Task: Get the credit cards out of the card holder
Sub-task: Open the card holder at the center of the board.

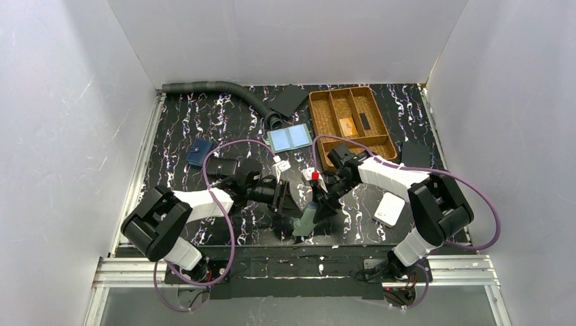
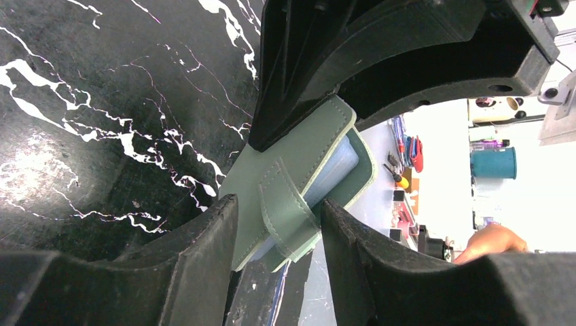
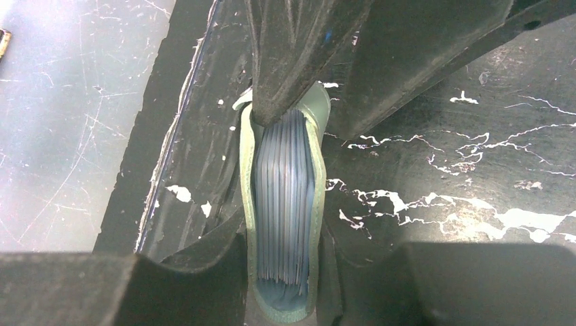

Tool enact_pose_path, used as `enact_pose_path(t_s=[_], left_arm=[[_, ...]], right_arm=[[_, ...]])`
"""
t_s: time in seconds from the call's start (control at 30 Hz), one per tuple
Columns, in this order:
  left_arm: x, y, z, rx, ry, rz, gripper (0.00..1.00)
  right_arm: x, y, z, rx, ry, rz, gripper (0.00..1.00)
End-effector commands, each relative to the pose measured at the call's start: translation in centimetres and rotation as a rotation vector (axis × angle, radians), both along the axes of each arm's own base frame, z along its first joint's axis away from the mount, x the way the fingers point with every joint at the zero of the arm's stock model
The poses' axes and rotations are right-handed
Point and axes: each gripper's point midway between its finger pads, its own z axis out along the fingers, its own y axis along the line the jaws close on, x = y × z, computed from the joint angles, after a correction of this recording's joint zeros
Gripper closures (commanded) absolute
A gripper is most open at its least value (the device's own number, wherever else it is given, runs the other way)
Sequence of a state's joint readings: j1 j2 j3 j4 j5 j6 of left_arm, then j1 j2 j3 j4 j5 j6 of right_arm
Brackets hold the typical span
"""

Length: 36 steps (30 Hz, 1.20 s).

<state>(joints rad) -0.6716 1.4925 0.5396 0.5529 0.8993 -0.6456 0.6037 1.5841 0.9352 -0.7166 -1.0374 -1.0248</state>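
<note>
A black tabletop [image 1: 197, 125] veined with white and purple fills a booth of plain white walls [image 1: 68, 102], with an aluminium rail [image 1: 144, 153] down its left edge. At the back lie a grey corrugated hose [image 1: 204, 87], a wicker tray [image 1: 318, 115] and an open holder with pale-blue panels [image 1: 290, 138]. Near the front edge, between the two arms, the green card holder [image 1: 306, 219] is held on edge, with thin bluish leaves [image 3: 282, 197] packed inside it. The right hand [image 3: 285, 238] is clamped on it. The left hand [image 2: 278, 210] has its fingers close on either side of the holder's lower end — whether they pinch it, I cannot tell. Past the tabletop's edge, the left wrist view shows a bright, cluttered room with a teal cylinder [image 2: 494, 163].
</note>
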Motion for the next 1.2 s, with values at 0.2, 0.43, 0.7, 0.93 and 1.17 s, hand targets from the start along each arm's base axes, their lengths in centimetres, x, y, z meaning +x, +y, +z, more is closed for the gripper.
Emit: enact_pose_path(t_s=[0.2, 0.43, 0.7, 0.93, 1.17], left_arm=[[-1.0, -1.0, 1.4, -0.058, 0.003, -0.117, 0.77], [-0.5, -1.0, 1.2, -0.048, 0.021, -0.083, 1.00], [1.5, 0.4, 0.3, -0.001, 0.058, 0.097, 1.00], [4.1, 2.9, 0.2, 0.019, 0.128, 0.347, 1.00], [5.1, 4.5, -1.0, 0.068, 0.199, 0.547, 1.00]], right_arm=[[0.2, 1.2, 2.0, 0.073, 0.025, 0.013, 0.90], [0.4, 1.3, 1.8, 0.061, 0.031, -0.013, 0.80], [4.5, 1.3, 0.7, -0.089, -0.015, -0.235, 0.22], [7.2, 0.4, 4.0, -0.059, -0.053, -0.332, 0.06], [7.6, 0.2, 5.4, 0.005, -0.087, -0.451, 0.26]])
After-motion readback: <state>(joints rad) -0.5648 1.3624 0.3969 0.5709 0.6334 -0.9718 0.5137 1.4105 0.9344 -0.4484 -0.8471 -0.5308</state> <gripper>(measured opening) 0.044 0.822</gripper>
